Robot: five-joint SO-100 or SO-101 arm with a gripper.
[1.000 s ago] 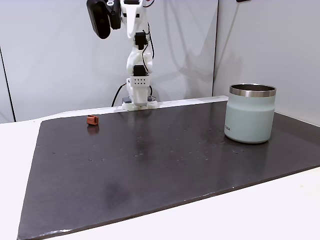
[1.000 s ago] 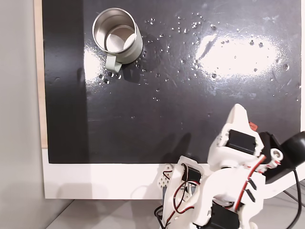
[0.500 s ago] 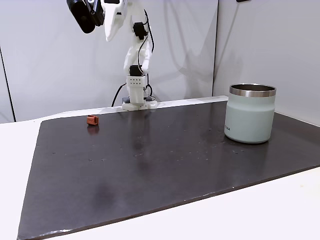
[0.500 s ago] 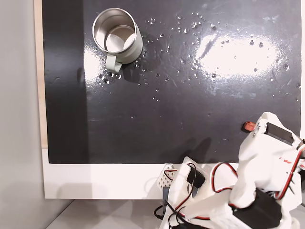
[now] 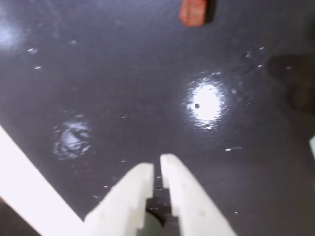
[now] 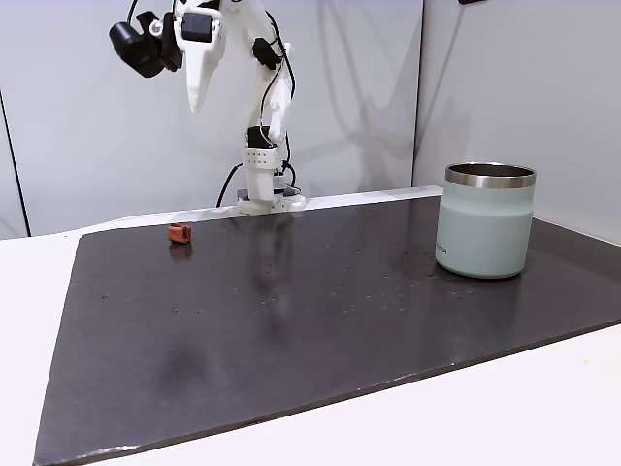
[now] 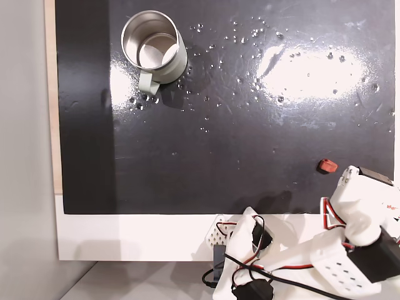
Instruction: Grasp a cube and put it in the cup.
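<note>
The gripper (image 5: 156,167) is hanging high above the dark mat (image 6: 320,320), its two white fingers (image 5: 132,189) nearly pressed together with only a thin slit between the tips and nothing between them. In the wrist view the reddish-brown cube (image 5: 193,12) is lying on the mat at the top edge of the picture, well apart from the fingertips (the picture is somewhat blurred). In a fixed view from the side the arm is reaching up and to the left, with the gripper (image 6: 197,100) pointing downward, well above the cube (image 6: 179,233), which is sitting near the mat's far left corner. The cup (image 6: 487,221) is standing upright at the right side of the mat, far from the cube. In a fixed view from above, the cube (image 7: 326,165) is lying just beside the white arm, and the cup (image 7: 156,53) is showing an open steel interior.
</note>
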